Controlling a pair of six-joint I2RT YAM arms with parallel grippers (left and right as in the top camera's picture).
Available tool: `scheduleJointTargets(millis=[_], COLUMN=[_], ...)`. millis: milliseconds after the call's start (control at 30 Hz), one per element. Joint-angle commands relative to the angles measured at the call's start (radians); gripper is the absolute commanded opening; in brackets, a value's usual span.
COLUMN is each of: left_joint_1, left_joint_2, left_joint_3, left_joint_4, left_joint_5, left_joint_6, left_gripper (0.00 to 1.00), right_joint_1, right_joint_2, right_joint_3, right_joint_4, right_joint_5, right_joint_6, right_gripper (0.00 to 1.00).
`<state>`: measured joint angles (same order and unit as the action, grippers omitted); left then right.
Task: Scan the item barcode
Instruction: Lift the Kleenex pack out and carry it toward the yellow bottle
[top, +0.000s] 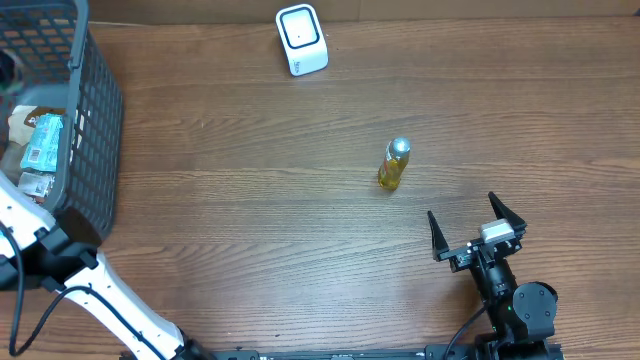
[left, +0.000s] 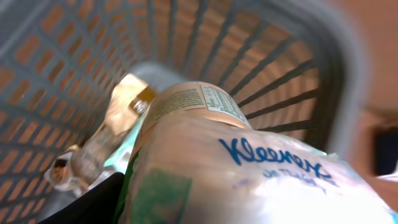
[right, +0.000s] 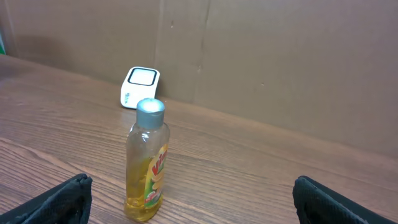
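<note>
Overhead view: yellow bottle (top: 394, 165) stands upright right of centre, white scanner (top: 301, 40) at its eleven o'clock. Right gripper (top: 461, 206), at its five o'clock, gapes wide. Left gripper (top: 12, 70) rises above the basket (top: 95, 110) at nine o'clock, holding a Kleenex pack (left: 261, 174).

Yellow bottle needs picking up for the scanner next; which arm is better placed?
Right. The right arm's open fingers face the upright bottle close by, with the scanner beyond it. The left arm is on the far side, lifting a Kleenex pack out of the basket.
</note>
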<state>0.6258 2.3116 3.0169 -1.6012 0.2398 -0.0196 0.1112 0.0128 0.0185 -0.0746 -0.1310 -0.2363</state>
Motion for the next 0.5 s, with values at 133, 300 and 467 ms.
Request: scheduleJointTargets(millis=[133,300,467], left_joint_1=[-0.082,-0.214,-0.373], left_joint_2=[-0.192,-0.288,-0.319], left_joint_3=[0.093,0.093,0.093], left_joint_4=[-0.013,-0.064,-0.088], left_joint_5=[0.084,0.083,0.074], left_joint_6=[-0.074,-0.073,-0.071], left_gripper=[0.53,0.53,0.52], right_joint_1=[-0.001,-0.001,-0.002], right_joint_2=[-0.010,-0.010,-0.010], right_joint_3=[-0.011,-0.011,-0.011], right_joint_4=[0.005,0.005,0.005], right_joint_5=[-0.002,-0.002,-0.002], right_joint_6=[0.000,0.000,0.000], right_gripper=[1.00,1.00,1.00])
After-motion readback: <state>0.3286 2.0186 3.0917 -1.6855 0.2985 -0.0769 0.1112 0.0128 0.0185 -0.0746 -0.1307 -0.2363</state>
